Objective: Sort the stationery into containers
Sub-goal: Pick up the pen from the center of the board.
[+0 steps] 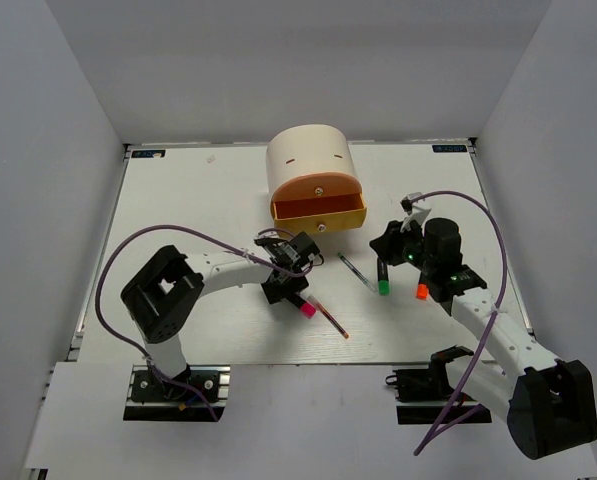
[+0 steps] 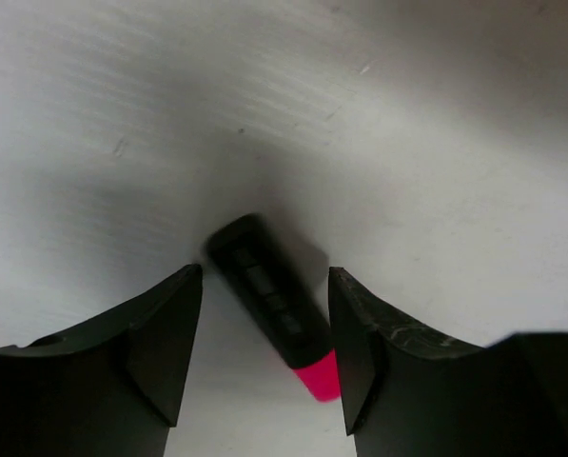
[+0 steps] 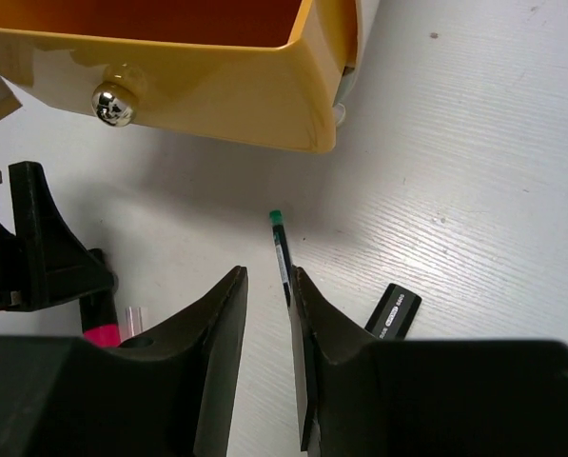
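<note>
The cream cabinet point(image 1: 308, 155) stands at the back with its yellow drawer point(image 1: 318, 213) pulled open; the drawer point(image 3: 217, 86) and its knob point(image 3: 112, 103) also show in the right wrist view. My left gripper point(image 1: 284, 287) is open and low over the table, its jaws straddling the pink-ended highlighter point(image 2: 269, 300), which lies flat with its pink end point(image 1: 307, 310) by one finger. My right gripper point(image 1: 388, 243) is narrowly open and empty, above the thin dark pen point(image 3: 282, 249) that lies on the table point(image 1: 178, 200). The green-ended highlighter point(image 1: 382, 278) and the orange-ended highlighter point(image 1: 421, 291) lie by the right arm. The erasers are not visible.
A thin red pen point(image 1: 332, 321) lies just right of the pink highlighter. The orange drawer point(image 1: 313, 187) above the open one is shut. The black body of a highlighter point(image 3: 393, 309) lies right of my right fingers. The left gripper's body point(image 3: 36, 248) shows at the left of the right wrist view.
</note>
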Available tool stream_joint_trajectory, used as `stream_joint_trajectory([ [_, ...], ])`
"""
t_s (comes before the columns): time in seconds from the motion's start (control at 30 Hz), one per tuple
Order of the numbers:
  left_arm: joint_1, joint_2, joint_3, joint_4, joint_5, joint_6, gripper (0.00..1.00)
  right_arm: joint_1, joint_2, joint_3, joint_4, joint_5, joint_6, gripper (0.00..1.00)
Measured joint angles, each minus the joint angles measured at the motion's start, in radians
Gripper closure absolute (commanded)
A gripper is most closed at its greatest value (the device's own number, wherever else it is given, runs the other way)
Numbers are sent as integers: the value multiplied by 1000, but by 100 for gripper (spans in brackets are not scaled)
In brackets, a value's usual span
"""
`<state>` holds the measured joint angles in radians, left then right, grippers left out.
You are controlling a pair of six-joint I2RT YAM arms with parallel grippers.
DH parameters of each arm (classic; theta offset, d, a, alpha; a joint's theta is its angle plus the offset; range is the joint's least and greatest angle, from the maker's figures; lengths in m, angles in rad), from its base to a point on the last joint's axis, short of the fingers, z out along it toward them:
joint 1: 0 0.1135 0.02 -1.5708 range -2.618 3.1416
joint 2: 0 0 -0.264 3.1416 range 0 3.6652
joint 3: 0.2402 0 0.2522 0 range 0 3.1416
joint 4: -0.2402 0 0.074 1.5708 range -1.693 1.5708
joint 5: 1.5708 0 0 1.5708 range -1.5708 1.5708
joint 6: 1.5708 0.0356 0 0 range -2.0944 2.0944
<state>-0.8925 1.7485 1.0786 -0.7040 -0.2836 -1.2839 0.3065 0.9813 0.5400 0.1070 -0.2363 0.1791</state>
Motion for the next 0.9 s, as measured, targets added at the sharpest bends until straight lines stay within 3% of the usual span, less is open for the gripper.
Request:
stream_joint_trajectory([
  [0.1, 0, 26, 32, -8, -1, -5, 36, -7, 0, 0, 1, 0, 0, 69],
  [0.33, 0, 58, 70, -30, -2, -7, 50, -19, 0, -2, 9, -2, 0, 69],
  [0.57, 0, 48, 60, -31, 8, -10, 87, -37, 0, -2, 19, -2, -3, 69],
  [0.7, 0, -1, 19, -53, 10, -11, 100, -43, 0, -2, 23, -5, -4, 69],
  [0.9, -1, -198, -13, -105, 10, -4, 100, -46, 5, -3, 25, -19, -13, 69],
])
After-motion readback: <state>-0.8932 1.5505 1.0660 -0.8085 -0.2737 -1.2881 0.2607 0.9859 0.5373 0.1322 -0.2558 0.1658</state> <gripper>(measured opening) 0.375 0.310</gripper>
